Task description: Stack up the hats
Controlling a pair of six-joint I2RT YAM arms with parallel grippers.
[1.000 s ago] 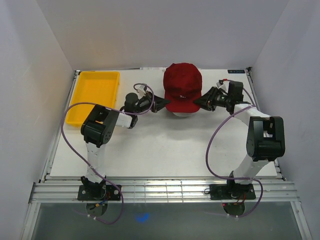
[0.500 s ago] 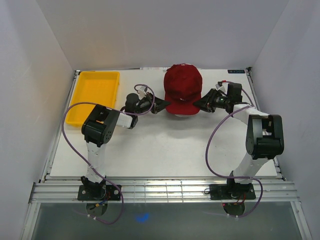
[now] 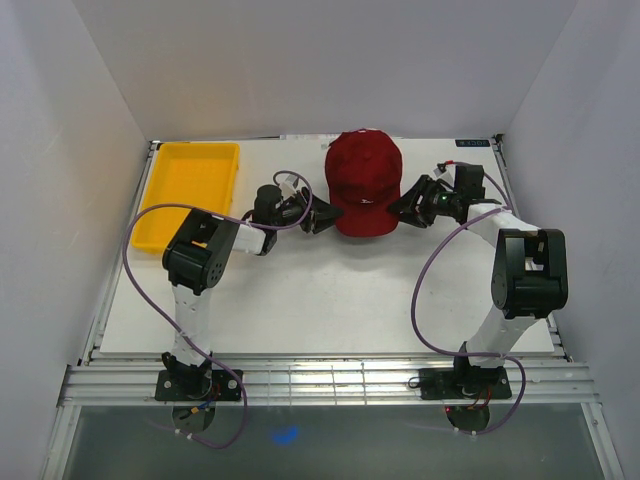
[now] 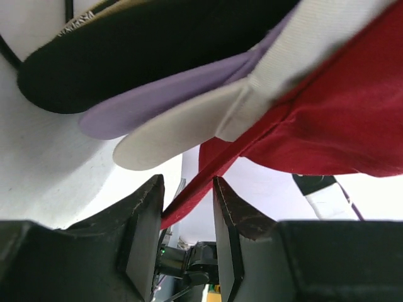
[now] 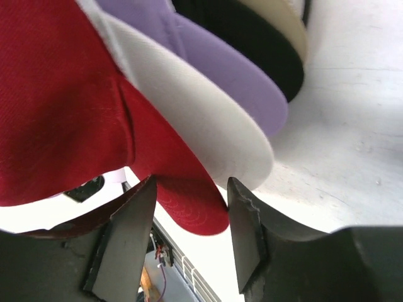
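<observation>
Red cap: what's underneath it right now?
Beneath the red cap, the wrist views show the white brim, lavender brim and black brim fanned out. Their crowns are covered by it.

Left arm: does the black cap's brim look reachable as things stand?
Probably not directly. The black cap lies under the lavender cap, white cap and red cap, and the red brim sits between the open fingers of the left gripper.

Both grips just let go. Left gripper jaws, clamped on red cap brim before, now spread, brim edge loose between them. Right gripper same deal, other side of brim. Red cap sank a bit; white cap sliver under its brim gone from top view.
</observation>
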